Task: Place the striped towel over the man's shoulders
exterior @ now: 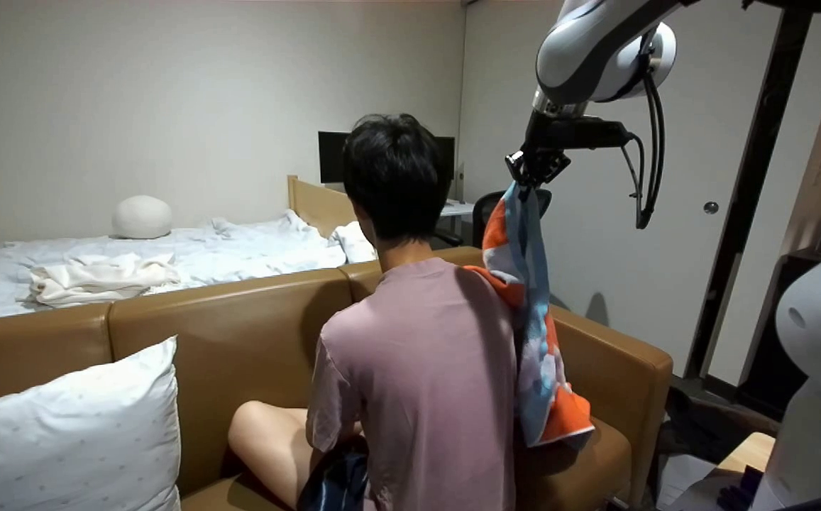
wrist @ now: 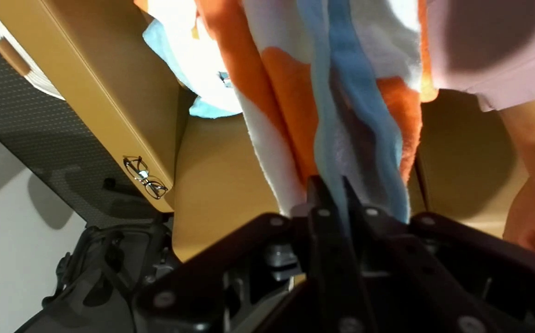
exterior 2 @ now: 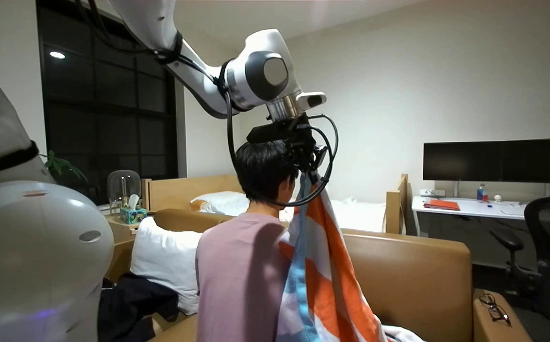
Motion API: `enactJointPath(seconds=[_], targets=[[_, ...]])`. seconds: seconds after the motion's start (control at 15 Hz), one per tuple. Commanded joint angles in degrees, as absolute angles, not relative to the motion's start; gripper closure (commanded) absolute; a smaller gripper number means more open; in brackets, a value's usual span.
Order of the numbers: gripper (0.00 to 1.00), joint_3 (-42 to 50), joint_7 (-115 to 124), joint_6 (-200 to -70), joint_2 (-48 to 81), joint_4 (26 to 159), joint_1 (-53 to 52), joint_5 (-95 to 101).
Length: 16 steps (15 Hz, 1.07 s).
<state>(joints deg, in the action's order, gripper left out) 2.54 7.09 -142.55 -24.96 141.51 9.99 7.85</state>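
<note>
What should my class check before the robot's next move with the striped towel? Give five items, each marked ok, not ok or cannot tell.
1. Gripper shut on the striped towel: ok; cloth is pinched between its jaws.
2. Towel spread out for draping: not ok; it is gathered into folds below the gripper.
3. Towel lined up with both of the man's shoulders: not ok; it hangs at his right side.
4. Gripper apart from his head: ok; a gap shows in an exterior view.
5. His attention on the gripper: cannot tell; his eyes are out of view.
</note>
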Motion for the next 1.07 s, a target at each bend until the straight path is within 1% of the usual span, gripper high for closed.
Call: enactJointPath(seconds=[0.0,0.87,0.93,1.0], targets=[[0.95,2.8,7.0,-142.4,-25.0,141.4,9.9,7.8],[0.95,3.4,7.0,-142.4,-25.0,141.3,10.1,7.8],[0.99,3.4,7.0,-142.4,-25.0,141.3,10.1,7.8],[0.99,3.2,6.9,-142.3,-24.9,141.0,10.1,8.1]])
